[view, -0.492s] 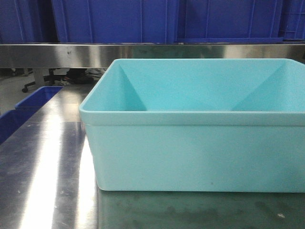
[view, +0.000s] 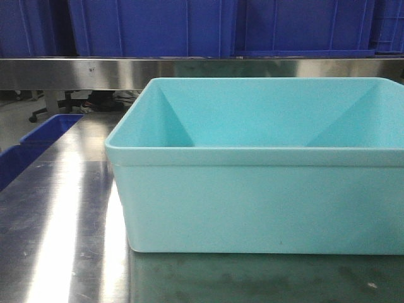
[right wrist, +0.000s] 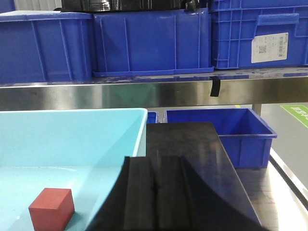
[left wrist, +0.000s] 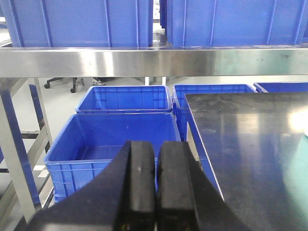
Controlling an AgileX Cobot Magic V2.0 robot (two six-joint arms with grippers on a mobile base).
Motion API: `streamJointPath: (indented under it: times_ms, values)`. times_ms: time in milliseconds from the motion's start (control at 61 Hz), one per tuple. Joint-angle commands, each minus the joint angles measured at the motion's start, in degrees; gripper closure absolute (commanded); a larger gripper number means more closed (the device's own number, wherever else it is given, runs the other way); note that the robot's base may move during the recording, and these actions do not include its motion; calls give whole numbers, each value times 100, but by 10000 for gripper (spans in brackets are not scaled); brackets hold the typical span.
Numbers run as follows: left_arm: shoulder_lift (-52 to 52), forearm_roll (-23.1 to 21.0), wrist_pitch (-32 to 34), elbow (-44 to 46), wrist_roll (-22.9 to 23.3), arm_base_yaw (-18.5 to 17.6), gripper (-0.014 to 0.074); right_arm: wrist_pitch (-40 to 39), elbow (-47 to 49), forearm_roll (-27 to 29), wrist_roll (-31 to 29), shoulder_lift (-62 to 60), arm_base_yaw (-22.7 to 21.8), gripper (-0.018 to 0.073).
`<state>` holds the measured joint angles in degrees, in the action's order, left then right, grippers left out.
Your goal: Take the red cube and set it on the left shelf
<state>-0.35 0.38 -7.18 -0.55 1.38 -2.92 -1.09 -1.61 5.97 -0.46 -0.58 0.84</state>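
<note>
Now the left gripper (left wrist: 155, 159) and right gripper (right wrist: 154, 166) are both pressed closed, empty. The small red cube (right wrist: 50, 207) lies inside the turquoise plastic bin (right wrist: 72, 139).

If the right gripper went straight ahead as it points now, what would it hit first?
Likely the steel shelf rail; the right gripper points over the dark tabletop, beside the cyan bin, with nothing standing between. Depth is hard to judge.
</note>
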Motion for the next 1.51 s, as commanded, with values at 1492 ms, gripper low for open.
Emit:
streamJointPath:
  times_ms: [1492]
  values:
    - [-85, -38, 492, -132, 5, -41, 495, 5081, 6811, 12, -233, 5576, 1862, 510]
